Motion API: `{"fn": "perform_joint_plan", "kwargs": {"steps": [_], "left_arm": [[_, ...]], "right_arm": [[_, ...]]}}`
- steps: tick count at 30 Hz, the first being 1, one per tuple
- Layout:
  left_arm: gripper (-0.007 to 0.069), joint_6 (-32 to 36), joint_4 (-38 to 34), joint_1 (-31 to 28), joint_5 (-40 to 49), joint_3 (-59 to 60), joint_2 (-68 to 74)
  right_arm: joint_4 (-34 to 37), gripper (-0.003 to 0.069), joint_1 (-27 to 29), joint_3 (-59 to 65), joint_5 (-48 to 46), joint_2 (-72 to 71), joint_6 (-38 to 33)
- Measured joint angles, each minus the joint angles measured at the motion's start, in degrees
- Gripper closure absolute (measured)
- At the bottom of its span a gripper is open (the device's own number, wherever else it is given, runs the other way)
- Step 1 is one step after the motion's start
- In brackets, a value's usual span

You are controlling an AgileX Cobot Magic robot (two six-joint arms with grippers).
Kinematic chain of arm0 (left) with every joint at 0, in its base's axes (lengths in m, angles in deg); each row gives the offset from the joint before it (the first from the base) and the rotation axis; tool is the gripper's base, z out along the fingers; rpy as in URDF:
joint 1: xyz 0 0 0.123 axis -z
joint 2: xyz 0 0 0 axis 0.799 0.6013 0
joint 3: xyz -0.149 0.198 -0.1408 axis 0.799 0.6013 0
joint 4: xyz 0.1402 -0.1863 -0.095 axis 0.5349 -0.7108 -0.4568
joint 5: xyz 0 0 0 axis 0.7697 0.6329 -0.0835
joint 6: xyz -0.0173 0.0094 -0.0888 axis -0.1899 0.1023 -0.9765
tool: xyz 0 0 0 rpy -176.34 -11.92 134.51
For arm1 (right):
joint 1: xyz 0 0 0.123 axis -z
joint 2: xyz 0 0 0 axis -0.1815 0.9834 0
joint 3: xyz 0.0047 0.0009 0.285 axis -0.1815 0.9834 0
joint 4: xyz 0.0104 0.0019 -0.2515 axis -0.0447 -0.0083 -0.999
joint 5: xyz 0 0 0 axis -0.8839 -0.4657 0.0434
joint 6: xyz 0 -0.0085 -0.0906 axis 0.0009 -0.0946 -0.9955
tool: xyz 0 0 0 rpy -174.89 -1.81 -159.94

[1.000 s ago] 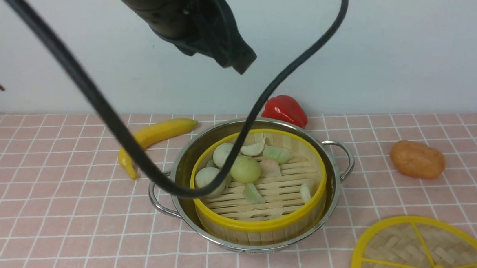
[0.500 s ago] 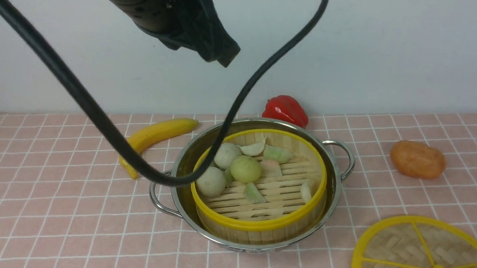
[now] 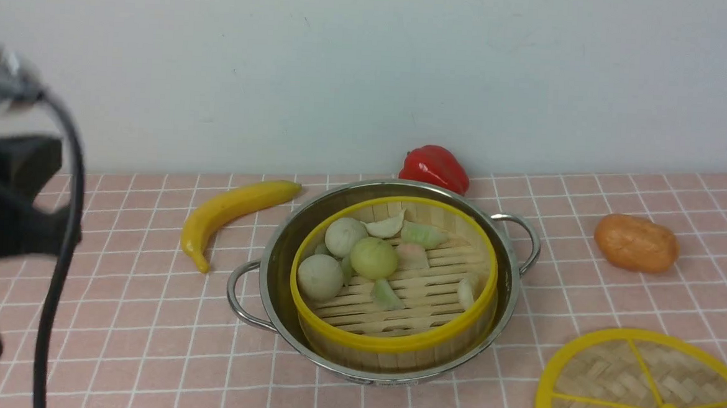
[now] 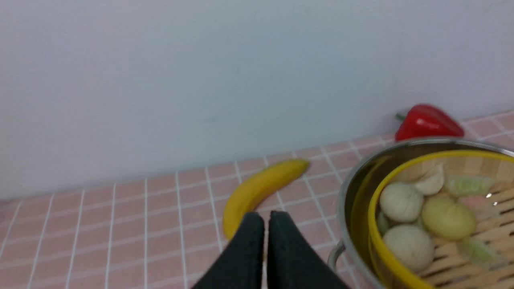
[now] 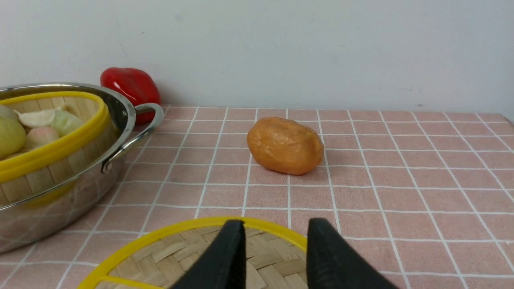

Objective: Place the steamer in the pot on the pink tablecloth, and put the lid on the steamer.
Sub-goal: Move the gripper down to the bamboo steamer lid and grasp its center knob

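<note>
The steamer [image 3: 393, 341], a bamboo basket with yellow rims holding buns and dumplings, sits inside the steel pot [image 3: 279, 249] on the pink tablecloth [image 3: 115, 315]. The lid [image 3: 640, 392] lies flat on the cloth at the front right, apart from the pot. My left gripper [image 4: 266, 214] is shut and empty, off the pot's [image 4: 353, 188] left side near the banana [image 4: 257, 188]; its arm [image 3: 2, 210] shows blurred at the left edge. My right gripper [image 5: 275, 226] is open with nothing between its fingers, on the near side of the lid [image 5: 180, 249].
A yellow banana [image 3: 232, 206] lies left of the pot. A red pepper [image 3: 435, 167] stands behind it by the wall. An orange-brown potato-like lump [image 3: 635, 243] rests to the right. A black cable [image 3: 55, 262] hangs at the far left.
My left arm has swung from high above the pot down to the left edge of the front view, taking its cable off the steamer. Pot, steamer and lid stay put.
</note>
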Motion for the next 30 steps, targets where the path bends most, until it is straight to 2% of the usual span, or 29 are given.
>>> {"fn": "perform_joint_plan", "kwargs": {"steps": [6, 11, 21, 30], "left_arm": [[0.0602, 0.5, -2.2, -5.9, -1.0, 20.8, -19.3], [0.0601, 0.7, -1.9, -10.1, -0.9, 29.5, -30.6], [0.0580, 1.1, 0.3, -12.2, 2.4, 32.7, -40.9], [0.0571, 1.1, 0.4, -12.2, 2.6, 32.7, -41.6]], "right_arm": [[0.2, 0.0419, 0.0, 0.0, 0.0, 0.0, 0.0], [0.2, 0.0419, 0.0, 0.0, 0.0, 0.0, 0.0], [0.2, 0.0419, 0.0, 0.0, 0.0, 0.0, 0.0], [0.2, 0.0419, 0.0, 0.0, -0.1, 0.0, 0.0]]}}
